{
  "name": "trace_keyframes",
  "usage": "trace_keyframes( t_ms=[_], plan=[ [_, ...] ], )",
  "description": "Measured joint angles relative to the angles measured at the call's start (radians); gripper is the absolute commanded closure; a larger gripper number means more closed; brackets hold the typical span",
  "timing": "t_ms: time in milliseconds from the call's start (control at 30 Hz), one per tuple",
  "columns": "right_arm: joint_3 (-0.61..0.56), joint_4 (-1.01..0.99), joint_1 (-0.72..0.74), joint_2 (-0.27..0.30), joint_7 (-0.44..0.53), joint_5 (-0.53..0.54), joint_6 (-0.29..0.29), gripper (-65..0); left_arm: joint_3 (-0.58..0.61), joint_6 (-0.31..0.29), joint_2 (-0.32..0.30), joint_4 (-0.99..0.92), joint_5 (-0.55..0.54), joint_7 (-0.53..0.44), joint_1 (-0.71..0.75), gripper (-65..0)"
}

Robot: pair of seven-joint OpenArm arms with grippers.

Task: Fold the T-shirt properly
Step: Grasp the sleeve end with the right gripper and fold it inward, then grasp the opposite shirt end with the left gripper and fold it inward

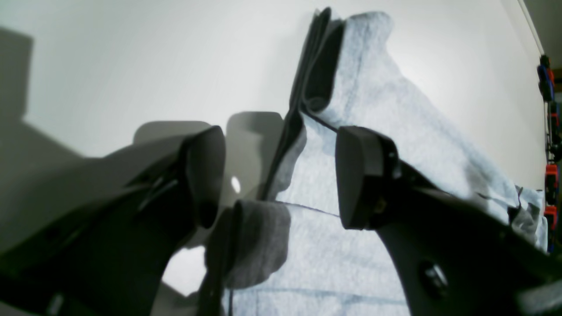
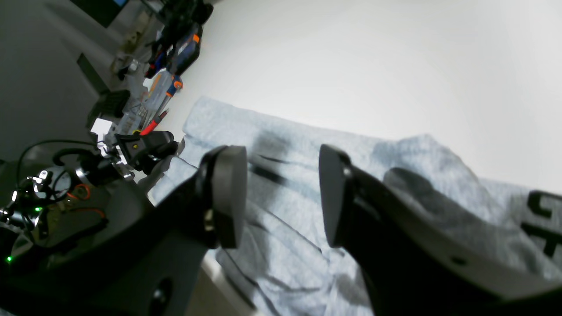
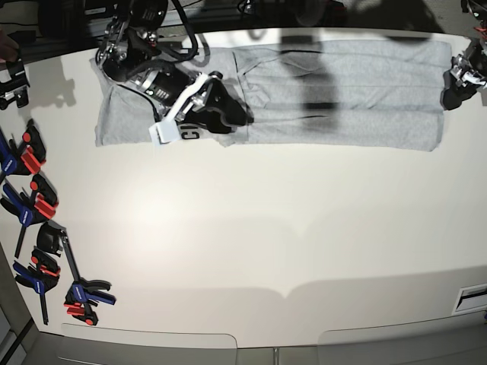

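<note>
The light heather-grey T-shirt [image 3: 335,91] lies as a long folded band along the far edge of the white table [image 3: 251,228]. My right gripper [image 3: 232,114] is open and hovers over the shirt's left part, its fingers [image 2: 228,197] apart above wrinkled cloth [image 2: 281,131], with black lettering [image 2: 540,219] beside it. My left gripper [image 3: 450,95] is open at the shirt's right end. In the left wrist view, that gripper [image 1: 281,180] straddles the shirt's folded edge [image 1: 373,109], where dark trim [image 1: 307,74] shows.
Several red, blue and black clamps [image 3: 30,205] lie along the table's left side. More clamps show in the left wrist view [image 1: 549,131]. Tools and cables [image 2: 175,48] sit off the table beyond the shirt's end.
</note>
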Motion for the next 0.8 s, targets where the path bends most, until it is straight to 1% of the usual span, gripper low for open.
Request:
trace_keyframes(
  t_ms=[100, 300, 400, 500, 600, 700, 733, 800],
  plan=[
    [0.0, 0.0, 0.002, 0.0, 0.0, 0.002, 0.0, -25.4, -0.001, 0.0, 0.011, 0.001, -0.004, 0.022, 0.0, -37.0],
    [0.0, 0.0, 0.003, 0.0, 0.0, 0.002, 0.0, -25.4, -0.002, -0.016, 0.114, 0.005, -0.032, 0.011, -0.006, -37.0],
    [0.0, 0.0, 0.003, 0.0, -0.001, 0.002, 0.0, -25.4, -0.002, -0.018, 0.137, 0.008, -0.042, 0.006, -0.006, -37.0],
    [0.0, 0.0, 0.003, 0.0, 0.0, 0.002, 0.0, -25.4, 0.021, -0.018, 0.141, 0.008, -0.047, -0.005, -0.005, -37.0],
    [0.0, 0.0, 0.003, 0.0, 0.0, 0.002, 0.0, -25.4, 0.083, -0.02, 0.13, 0.011, -0.053, -0.012, -0.008, -36.9],
    [0.0, 0.0, 0.003, 0.0, 0.0, 0.002, 0.0, -25.4, 0.138, -0.023, 0.128, 0.015, -0.048, -0.042, -0.011, -36.4],
    [0.0, 0.0, 0.003, 0.0, 0.0, 0.002, 0.0, -25.4, 0.148, -0.023, 0.128, 0.015, -0.046, -0.051, -0.011, -34.5],
    [0.0, 0.0, 0.003, 0.0, 0.0, 0.002, 0.0, -25.4, 0.151, -0.023, 0.128, 0.015, -0.028, -0.065, -0.011, -27.9]
  ],
)
